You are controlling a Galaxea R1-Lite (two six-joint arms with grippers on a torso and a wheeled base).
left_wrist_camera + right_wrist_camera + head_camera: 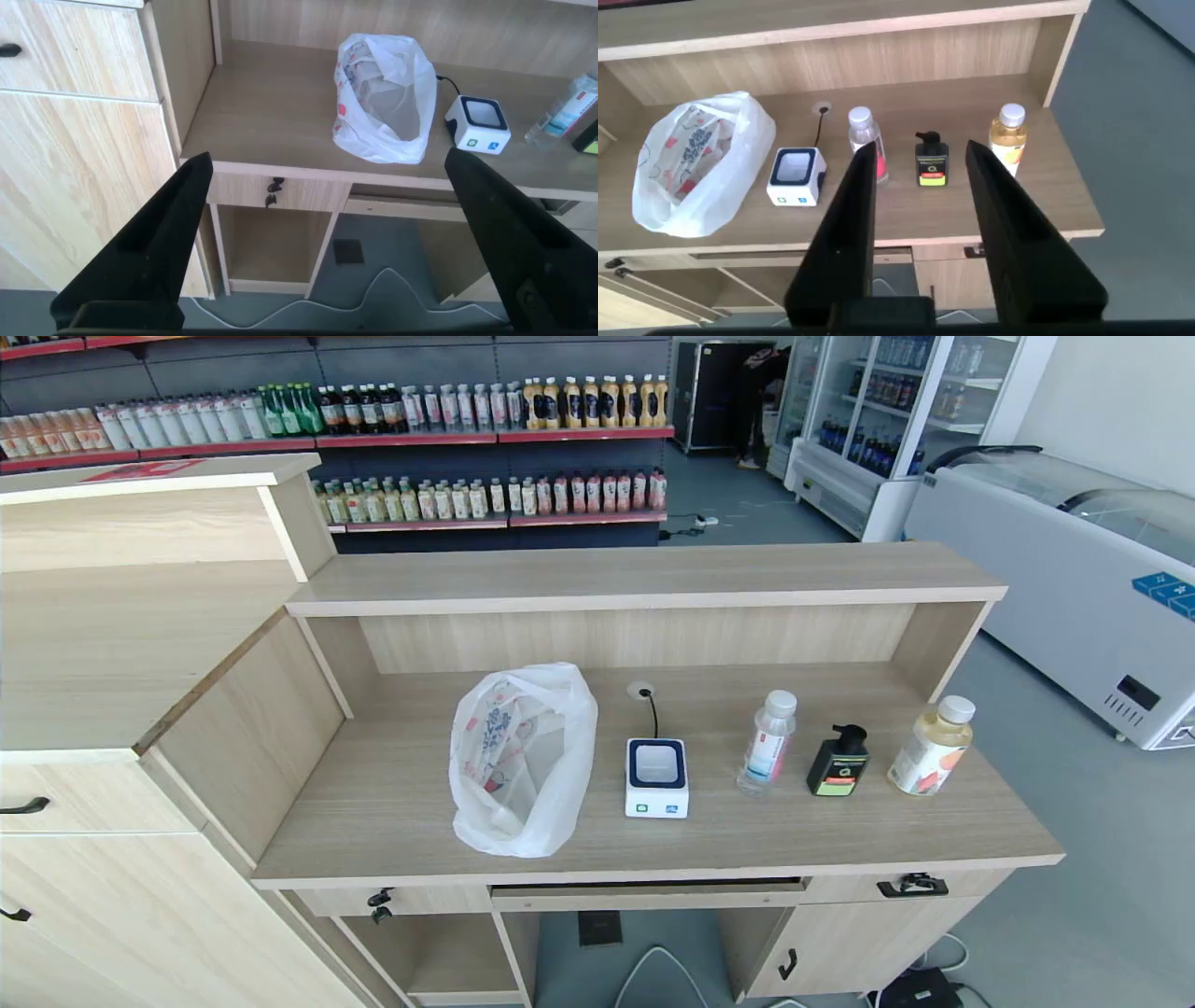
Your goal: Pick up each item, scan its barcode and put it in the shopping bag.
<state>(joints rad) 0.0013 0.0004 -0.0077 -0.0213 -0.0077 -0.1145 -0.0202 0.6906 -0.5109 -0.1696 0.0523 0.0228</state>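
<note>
Everything is waiting on the surface [373, 803]; the left claw [327, 168] and the right claw [920, 154] are gaping empty.
The shopping bag [523, 761] is sitting left of the scanner [656, 777], the water bottle [767, 743] just right (nearest item); I think the right claw should be gripping it mid-body, leaving the barcode free.

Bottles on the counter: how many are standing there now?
3, in a row right of the scanner: a clear bottle nearest it, a black pump bottle, then a yellow bottle. The bag may hide more.
</note>
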